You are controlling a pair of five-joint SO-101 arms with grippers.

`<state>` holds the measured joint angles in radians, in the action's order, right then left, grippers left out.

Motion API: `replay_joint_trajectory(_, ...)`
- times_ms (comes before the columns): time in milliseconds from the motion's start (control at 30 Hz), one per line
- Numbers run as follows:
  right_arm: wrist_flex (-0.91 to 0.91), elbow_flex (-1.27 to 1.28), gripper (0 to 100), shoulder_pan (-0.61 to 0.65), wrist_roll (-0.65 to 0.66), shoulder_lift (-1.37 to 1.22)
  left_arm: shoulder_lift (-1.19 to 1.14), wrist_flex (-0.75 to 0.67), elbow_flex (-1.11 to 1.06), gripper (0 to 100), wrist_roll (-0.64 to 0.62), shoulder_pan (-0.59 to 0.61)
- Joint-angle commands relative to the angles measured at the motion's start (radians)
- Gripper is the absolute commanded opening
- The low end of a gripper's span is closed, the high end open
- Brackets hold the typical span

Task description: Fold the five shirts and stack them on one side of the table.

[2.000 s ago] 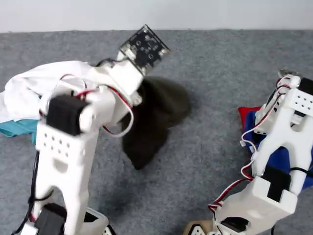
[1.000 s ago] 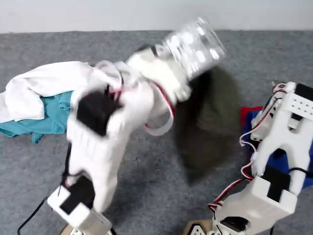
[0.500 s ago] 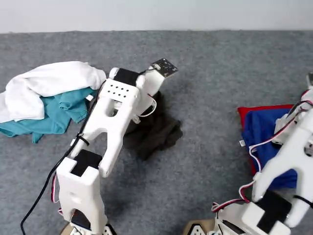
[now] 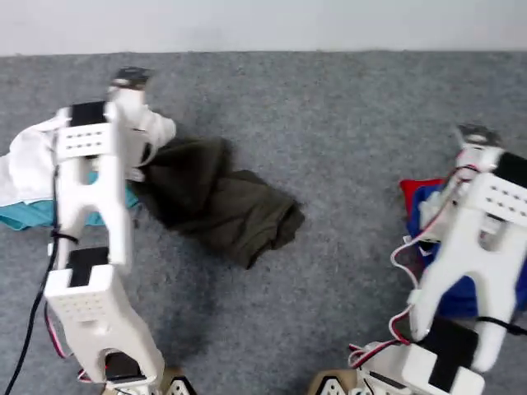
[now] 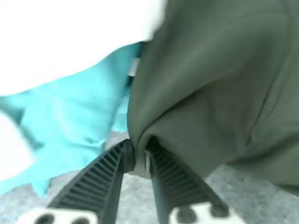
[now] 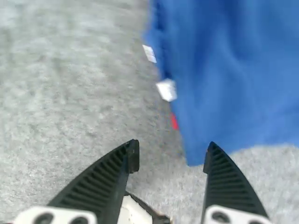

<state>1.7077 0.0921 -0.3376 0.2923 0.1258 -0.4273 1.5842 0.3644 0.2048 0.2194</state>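
Note:
A dark olive shirt [image 4: 218, 206] lies crumpled left of the table's middle. In the left wrist view my left gripper [image 5: 138, 156] is shut on a fold of the olive shirt [image 5: 219, 84], right beside the teal shirt [image 5: 79, 116] and the white shirt [image 5: 70, 37]. The left arm [image 4: 86, 164] stands over the white shirt [image 4: 33, 160] and teal shirt [image 4: 33, 216] heaped at the left edge. My right gripper [image 6: 173, 151] hangs open and holds nothing, just above the carpet at the edge of a folded blue shirt [image 6: 233, 70]. The blue shirt [image 4: 424, 210] lies on a red one [image 4: 412, 191].
Grey carpet [image 4: 346, 123] covers the table, with bare room between the olive shirt and the right-hand stack. A pale wall [image 4: 263, 25] runs along the back edge. The right arm [image 4: 486, 222] stands over much of the blue and red stack.
The left arm has swung from the middle to the left, pulling the olive shirt's edge toward the white and teal heap. The right arm has shifted slightly over the blue shirt.

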Motion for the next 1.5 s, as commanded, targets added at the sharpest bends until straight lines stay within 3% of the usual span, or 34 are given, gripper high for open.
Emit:
replay_joint_trajectory(0, -0.056, 0.000, 23.1, 0.134, 0.005, 0.031, 0.020, -0.008, 0.038, 6, -0.055, 0.028)
replay_joint_trajectory(100, -0.142, 0.002, 23.1, 0.265, 0.003, 0.031, 0.012, -0.021, 0.038, 8, -0.140, 0.038)
replay_joint_trajectory(333, -0.367, 0.002, 23.1, 0.567, 0.002, 0.027, 0.011, -0.021, 0.033, 8, -0.146, 0.078)
replay_joint_trajectory(500, -0.478, -0.002, 23.1, 0.671, -0.109, -0.084, 0.014, 0.011, 0.033, 8, -0.146, 0.100)
replay_joint_trajectory(900, -0.526, -0.109, 22.3, 0.750, -0.115, -0.461, 0.009, 0.020, 0.030, 8, -0.146, 0.097)
replay_joint_trajectory(1067, -0.530, -0.169, 11.7, 0.750, -0.120, -0.539, 0.008, 0.020, 0.030, 8, -0.146, 0.095)
replay_joint_trajectory(1300, -0.515, -0.206, 0.5, 0.734, -0.114, -0.541, 0.008, 0.008, -0.033, 8, -0.143, 0.084)
replay_joint_trajectory(1467, -0.472, -0.207, 0.9, 0.674, -0.058, -0.435, 0.009, -0.060, -0.134, 8, -0.141, 0.041)
